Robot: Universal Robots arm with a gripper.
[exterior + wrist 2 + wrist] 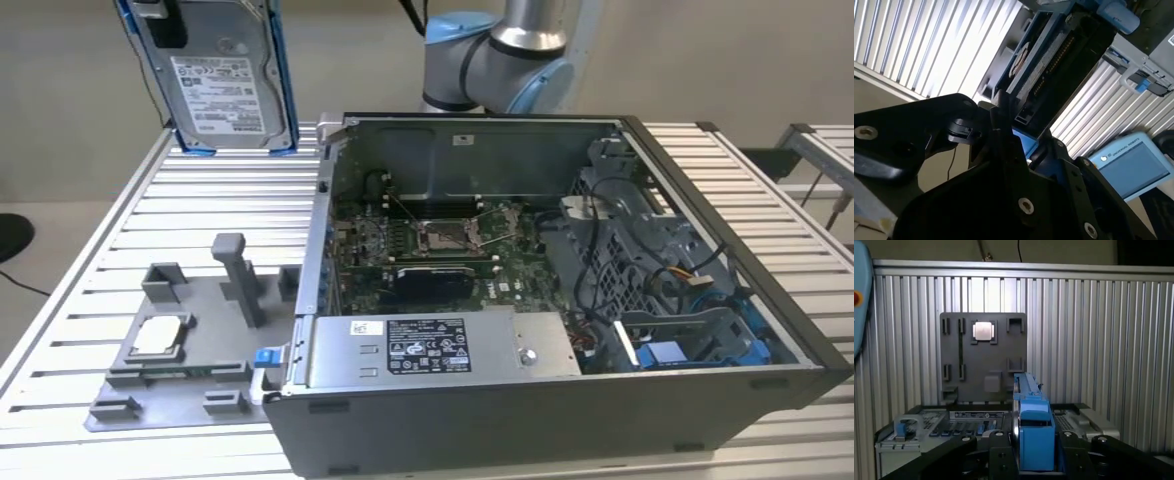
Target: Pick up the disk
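Held the disk high at the exterior view's left, clamped at its upper end by the gripper, jaws drawn narrow against the blue carrier frame. Hung it upright straight below the gripper, white label facing the exterior camera, well clear of the slatted aluminium table. Found a grey fixture plate far beneath the gripper, with a small silver chip seated in one pocket. Found an open computer case farther toward the exterior view's right, lower than the gripper, with a motherboard on its floor and a grey power-supply box along its near wall. Saw the arm's blue-jointed base behind the case. In the first wrist view, saw the disk edge-on between black fingers set close on either side, with the fixture plate and chip beyond. In the second wrist view, saw the disk's connector end reaching away from the gripper, with a teach pendant beyond it.
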